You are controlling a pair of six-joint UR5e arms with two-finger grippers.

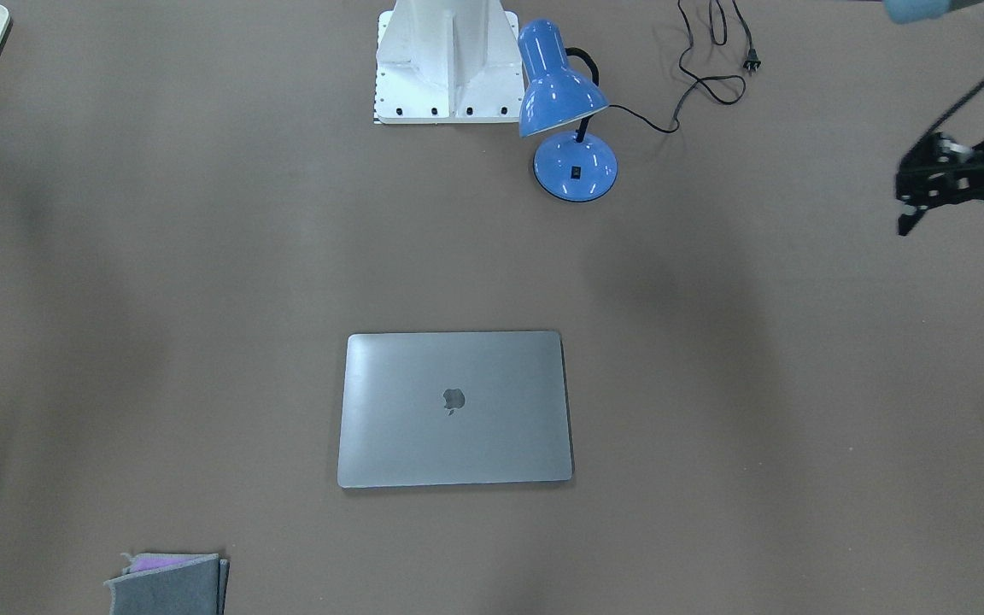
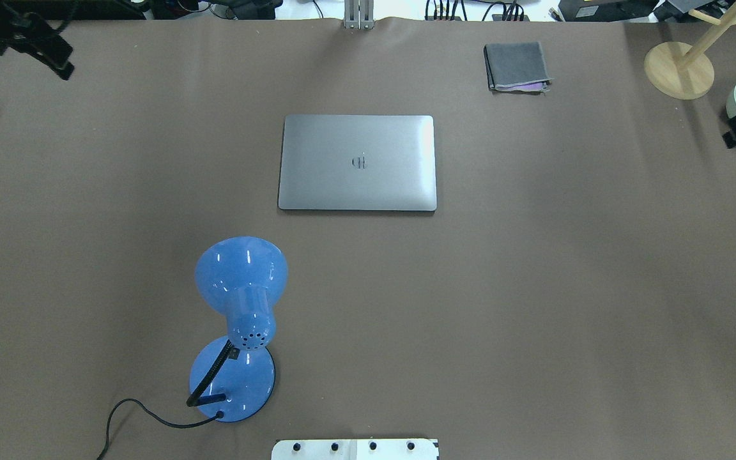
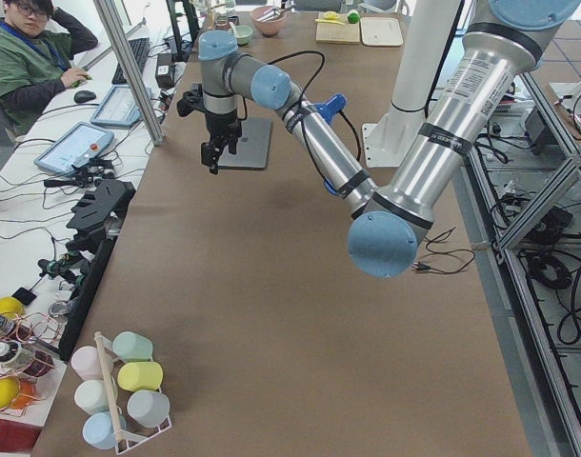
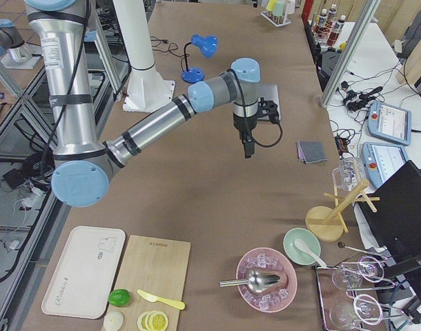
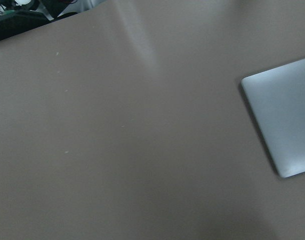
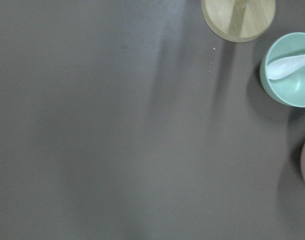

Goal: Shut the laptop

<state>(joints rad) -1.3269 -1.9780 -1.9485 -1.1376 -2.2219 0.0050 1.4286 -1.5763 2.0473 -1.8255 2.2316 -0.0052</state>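
While the flat, matte silver laptop [image 1: 455, 410] lies closed, left fingers [image 1: 910, 219] spread wide; right fingers' gap I cannot tell.

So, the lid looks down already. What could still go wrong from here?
1. The laptop lies flat and shut, so another press would only load or scratch its lid.
2. The blue lamp stands between the robot's base and the laptop, on the left arm's side. If the left tool swings home low, it might clip the lamp.
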